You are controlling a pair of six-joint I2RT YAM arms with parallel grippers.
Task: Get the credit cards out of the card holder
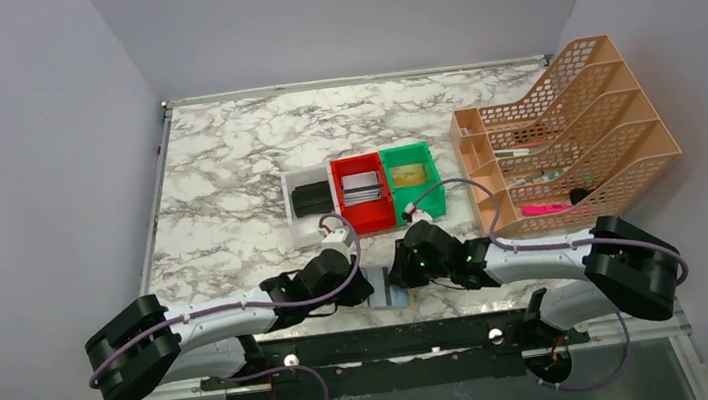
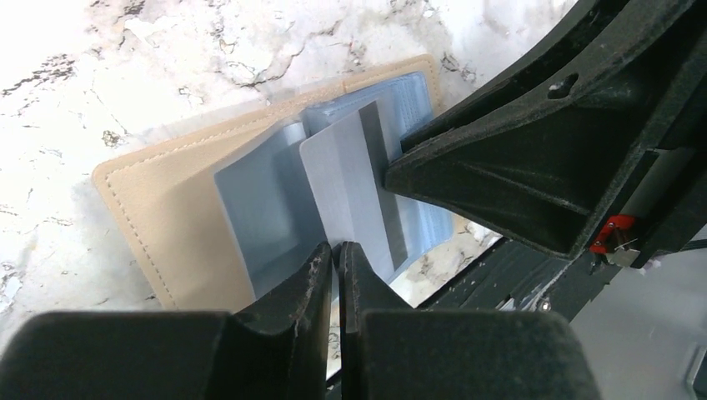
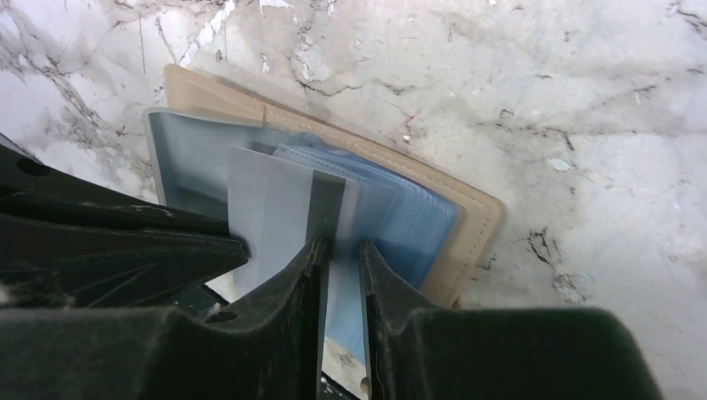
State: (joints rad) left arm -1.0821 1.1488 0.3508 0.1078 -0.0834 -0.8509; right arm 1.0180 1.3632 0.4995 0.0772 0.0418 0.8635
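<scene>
tan folding card holder (image 2: 158,208) lies open on marble surface (image 2: 167,50) | left pincer (image 2: 333,247) closed on grey striped plastic credit card (image 2: 350,183) | right pincer (image 3: 340,246) partly open at card's striped side | should pull card out straight, slowly

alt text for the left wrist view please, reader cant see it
The left end effector, fingers nearly together, pinches the lower edge of a grey credit card sticking out of an open tan card holder on a marble table. The right end effector reaches in from the right, touching the card's dark-striped side.
</scene>
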